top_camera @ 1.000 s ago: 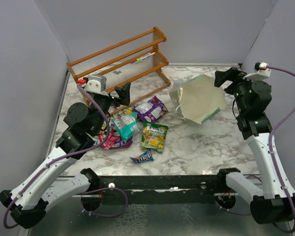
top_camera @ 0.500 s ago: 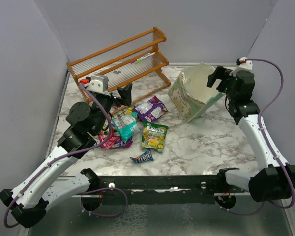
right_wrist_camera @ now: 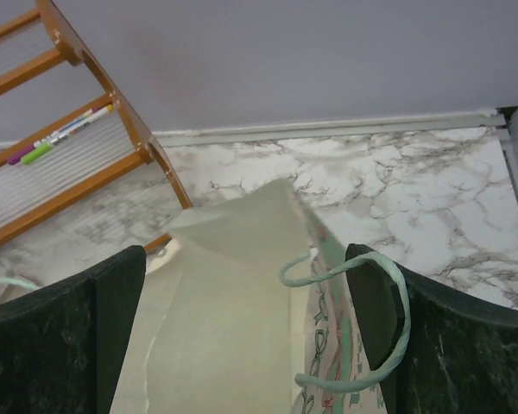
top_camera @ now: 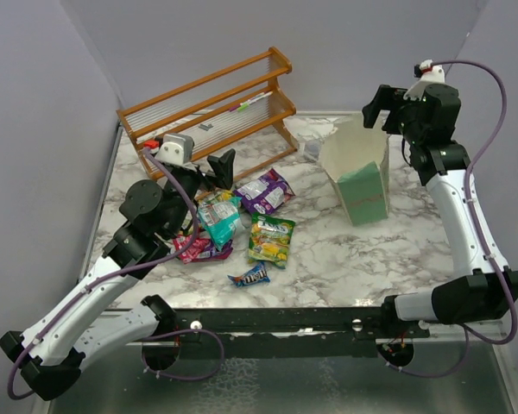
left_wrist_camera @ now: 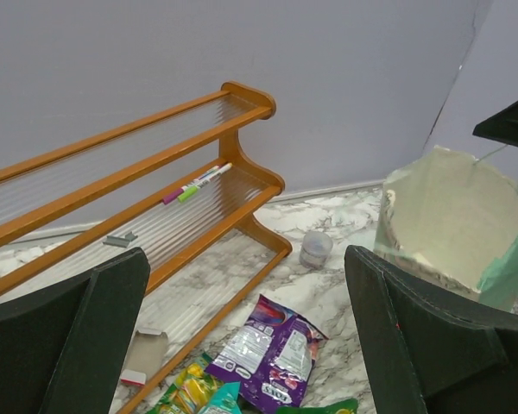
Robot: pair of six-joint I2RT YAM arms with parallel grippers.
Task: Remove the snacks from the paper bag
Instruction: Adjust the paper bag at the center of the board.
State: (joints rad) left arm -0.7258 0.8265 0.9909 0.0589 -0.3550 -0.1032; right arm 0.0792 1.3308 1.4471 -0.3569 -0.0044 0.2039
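The mint-green paper bag [top_camera: 363, 191] stands upright at the right of the table, its cream inside [right_wrist_camera: 233, 302] facing up. My right gripper [top_camera: 378, 112] hovers open over the bag's rear rim, straddling the rim. A string handle [right_wrist_camera: 395, 323] loops across its right finger. The snacks lie in a loose heap left of the bag: a purple packet [top_camera: 265, 191], a teal one [top_camera: 218, 220], a green-yellow one [top_camera: 272, 239], a pink-red one [top_camera: 198, 248] and a dark blue bar [top_camera: 249, 276]. My left gripper [top_camera: 214, 168] hangs open above the heap's far side, left of the purple packet [left_wrist_camera: 272, 354], holding nothing.
A wooden rack [top_camera: 211, 108] stands at the back left with pens [left_wrist_camera: 197, 183] on its shelf. A small grey cup [left_wrist_camera: 316, 248] sits between the rack's foot and the bag. A white card [left_wrist_camera: 142, 355] lies under the rack. Grey walls close in on three sides.
The bag went from lying on its side, mouth toward the camera, to standing upright. My right gripper moved back over it. The left arm barely shifted.
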